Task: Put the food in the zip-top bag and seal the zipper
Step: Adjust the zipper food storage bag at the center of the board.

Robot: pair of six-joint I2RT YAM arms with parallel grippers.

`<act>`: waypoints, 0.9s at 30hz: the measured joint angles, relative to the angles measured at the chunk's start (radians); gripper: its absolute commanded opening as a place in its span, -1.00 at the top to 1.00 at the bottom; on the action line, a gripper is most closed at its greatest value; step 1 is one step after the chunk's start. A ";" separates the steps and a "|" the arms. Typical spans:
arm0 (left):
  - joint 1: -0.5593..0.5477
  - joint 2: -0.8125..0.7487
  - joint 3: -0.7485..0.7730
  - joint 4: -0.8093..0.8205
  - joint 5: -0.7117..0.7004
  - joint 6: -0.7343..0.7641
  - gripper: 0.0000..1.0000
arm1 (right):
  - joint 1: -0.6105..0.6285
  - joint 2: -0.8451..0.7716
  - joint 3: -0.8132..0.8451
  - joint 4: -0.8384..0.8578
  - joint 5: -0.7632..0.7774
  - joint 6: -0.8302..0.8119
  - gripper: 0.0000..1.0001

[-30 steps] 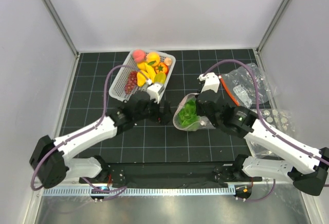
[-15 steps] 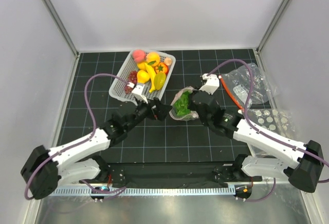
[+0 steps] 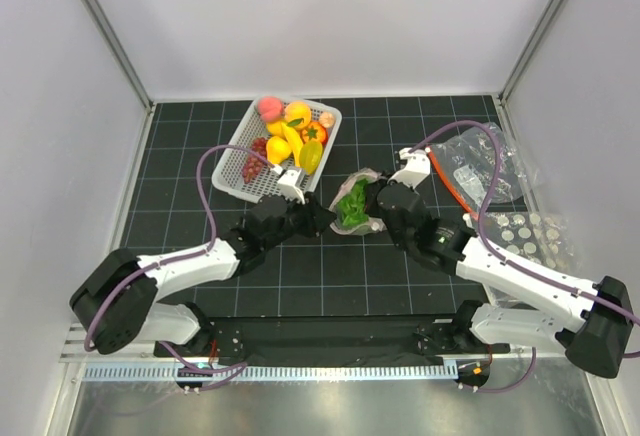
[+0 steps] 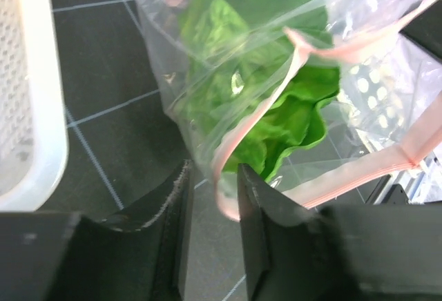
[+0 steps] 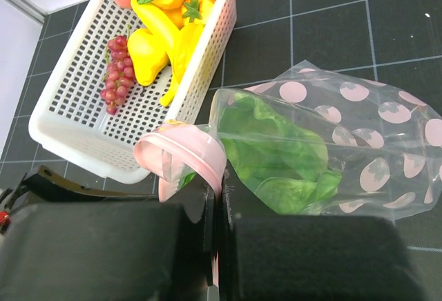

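The zip-top bag (image 3: 362, 199) lies mid-table with the green cabbage (image 3: 352, 204) inside it. My right gripper (image 5: 219, 190) is shut on the bag's pink zipper (image 5: 186, 152) rim, and the dotted bag (image 5: 359, 135) with the cabbage (image 5: 276, 149) stretches away from it. My left gripper (image 4: 213, 173) stands at the other side of the mouth. Its jaws are narrow but still apart, with the zipper strip (image 4: 297, 52) curling down between them. More food sits in the white basket (image 3: 232, 151): banana (image 3: 292, 141), peach (image 3: 270, 108), grapes (image 5: 117, 73).
A second clear bag (image 3: 480, 161) with an orange-red strip (image 3: 447, 181) lies at the right, with a dotted sheet (image 3: 535, 226) near it. The basket (image 4: 27, 108) is close on the left gripper's left. Grey walls enclose the black gridded mat.
My left arm has reached right to the bag's mouth and its jaws have narrowed around the rim. The right gripper has drawn the bag slightly back and keeps its grip.
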 measured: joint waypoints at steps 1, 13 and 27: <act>0.000 0.005 0.004 0.003 0.010 0.000 0.51 | 0.005 0.000 0.000 0.002 0.000 0.000 0.99; 0.000 0.056 0.111 -0.098 0.080 0.050 1.00 | 0.040 0.135 0.145 -0.121 0.033 -0.163 0.05; 0.000 -0.056 0.142 -0.284 0.009 0.092 1.00 | 0.071 0.180 0.224 -0.290 0.142 -0.280 -0.04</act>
